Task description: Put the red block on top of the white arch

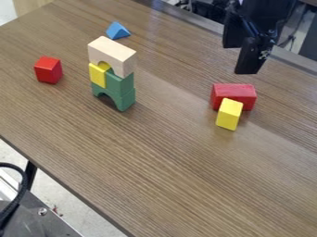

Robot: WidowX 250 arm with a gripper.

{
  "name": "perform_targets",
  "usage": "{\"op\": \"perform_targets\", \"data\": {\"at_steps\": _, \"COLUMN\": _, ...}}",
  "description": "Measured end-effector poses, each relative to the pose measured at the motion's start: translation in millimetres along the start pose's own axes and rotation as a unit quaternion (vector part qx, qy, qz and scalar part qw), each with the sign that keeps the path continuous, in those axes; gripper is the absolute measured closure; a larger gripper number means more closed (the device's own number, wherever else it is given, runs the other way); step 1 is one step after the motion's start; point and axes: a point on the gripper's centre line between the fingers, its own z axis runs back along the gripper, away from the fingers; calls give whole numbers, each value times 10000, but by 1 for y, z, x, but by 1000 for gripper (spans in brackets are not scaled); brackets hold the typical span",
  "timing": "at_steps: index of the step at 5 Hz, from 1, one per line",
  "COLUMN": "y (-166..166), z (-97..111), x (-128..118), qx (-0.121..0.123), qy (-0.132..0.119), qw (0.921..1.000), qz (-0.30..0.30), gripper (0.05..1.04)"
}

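Camera view: nearest you, below the worktop [161, 162] and well apart from the tool [248, 65], a black cable [24, 185] curves over a dark metal part [46, 222], with pale floor [80, 196] beside it. Up on the wood-grained worktop, lower in your view than the tool, stands a yellow block [229, 114]. Just behind it, partly covered by it, lies an oblong red block [233, 90] — the red piece nearest the tool. The tool hangs above the worktop; you cannot tell from here whether it is open or closed.

Well apart from the tool, toward the left of your view, stands a tower. Its base is a green arch [125, 100], carrying a green block [119, 84] and a yellow piece [98, 74] side by side. The white arch [113, 51], pale and wooden, sits on top. Farther left, beyond the tower from the tool, you have the second red block, a cube [48, 70], also on the worktop. Farthest among the pieces, behind the tower and left of the tool, is a blue triangular block [117, 30].
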Motion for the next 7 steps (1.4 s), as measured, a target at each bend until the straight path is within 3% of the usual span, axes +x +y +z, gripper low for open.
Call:
{"op": "perform_targets", "data": {"at_steps": 1, "y": -3, "z": -15, "x": -3, "qx": -138, "qy": 193, "qw": 9997, "qz": -6, "gripper": 83}}
{"op": "perform_targets", "data": {"at_steps": 4, "y": 1, "z": -29, "x": 8, "qx": -35, "qy": -114, "qw": 9999, "qz": 98, "gripper": 83}}
{"op": "perform_targets", "data": {"at_steps": 5, "y": 3, "z": -30, "x": 17, "qx": 19, "qy": -368, "qw": 9990, "qz": 243, "gripper": 83}}
{"op": "perform_targets", "data": {"at_steps": 7, "y": 13, "z": -46, "x": 27, "qx": 227, "qy": -569, "qw": 9968, "qz": 519, "gripper": 83}}
